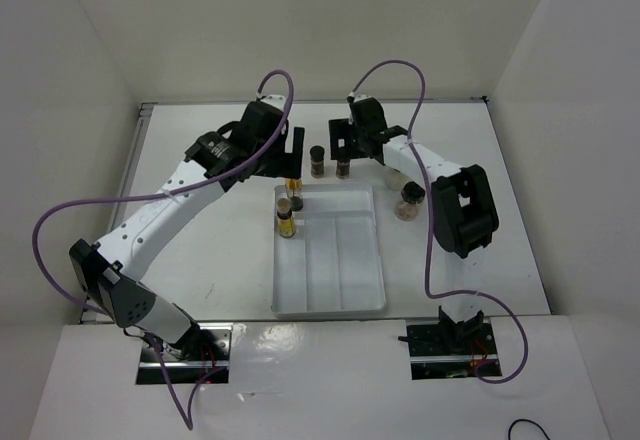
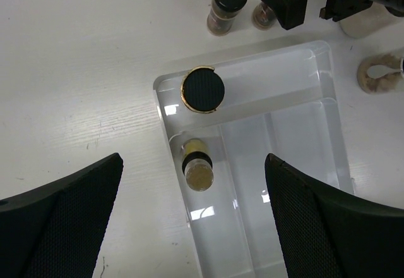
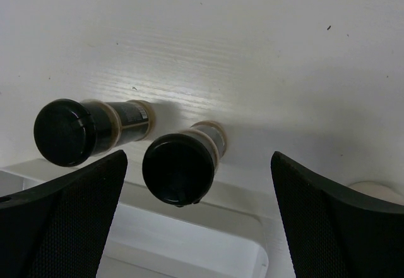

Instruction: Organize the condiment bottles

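The white divided tray (image 1: pixel 330 300) holds two slim yellow-filled bottles, one in its back compartment and one in its front left compartment. One stands black cap up in the far corner (image 2: pixel 203 90). The other (image 2: pixel 197 165) sits just nearer, a yellowish end facing up. My left gripper (image 1: pixel 290 165) hovers open and empty above them (image 2: pixel 196 215). Two short dark brown bottles (image 1: pixel 317 160) (image 1: pixel 343 162) stand on the table behind the tray. My right gripper (image 1: pixel 343 145) is open above the right one (image 3: pixel 180 163), not touching; the left one (image 3: pixel 76 129) is beside it. Two rounder clear bottles (image 1: pixel 408 203) (image 1: pixel 398 175) stand right of the tray, partly hidden by the right arm.
The tray's middle and right compartments (image 1: pixel 355 255) hold nothing. White walls close in the table on the left, back and right. Purple cables loop over both arms.
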